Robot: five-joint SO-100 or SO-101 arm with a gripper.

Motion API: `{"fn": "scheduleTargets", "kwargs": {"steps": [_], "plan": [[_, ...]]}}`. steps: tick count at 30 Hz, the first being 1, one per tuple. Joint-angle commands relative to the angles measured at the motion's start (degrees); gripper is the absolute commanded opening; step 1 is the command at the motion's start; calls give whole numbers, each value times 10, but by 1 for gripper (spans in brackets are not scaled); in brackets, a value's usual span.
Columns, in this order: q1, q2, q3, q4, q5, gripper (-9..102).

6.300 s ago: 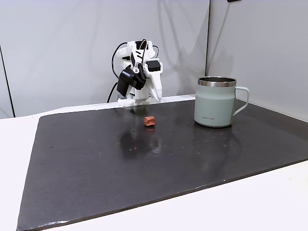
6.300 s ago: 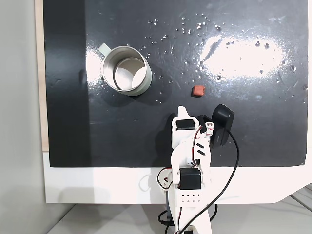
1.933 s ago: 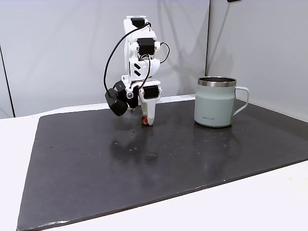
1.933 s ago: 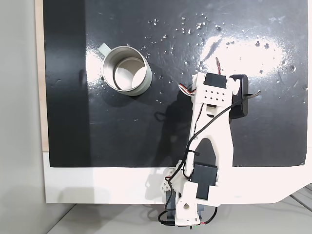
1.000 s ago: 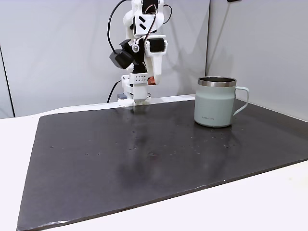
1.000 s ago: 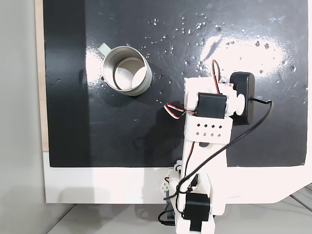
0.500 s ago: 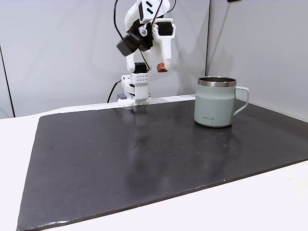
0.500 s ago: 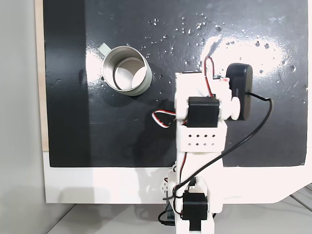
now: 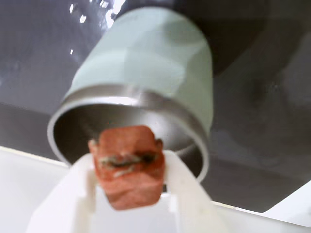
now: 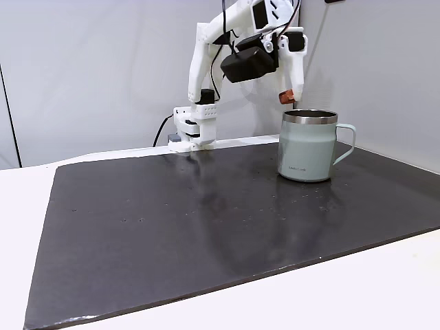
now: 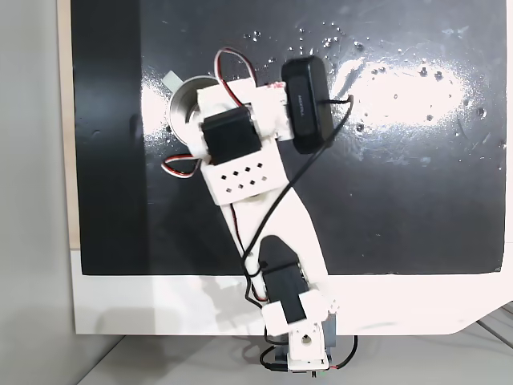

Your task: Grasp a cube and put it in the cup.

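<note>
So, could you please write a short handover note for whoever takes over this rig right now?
Gripper: shut on the cube, held in the air just above the cup's steel rim.
Cup: upright on the dark mat, near its far right corner in the side fixed view; handle pointing right there.
Done: the cube is picked up and carried to the cup.
Left: centre it over the opening, open the gripper to drop it in, then pull the arm away.
</note>
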Motion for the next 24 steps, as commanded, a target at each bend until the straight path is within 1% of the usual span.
{"fn": "scheduleTargets", "kwargs": {"steps": [1,12,18,19,22,24], "plan": [[-18,-23,-83,12,1,8],[-88,-47,-91,15,-25,8],[-97,-40,-83,18,-32,8],[-96,-38,-79,18,-32,9],[-91,-29,-63,18,-32,24],[-85,-24,-58,18,-28,30]]}}
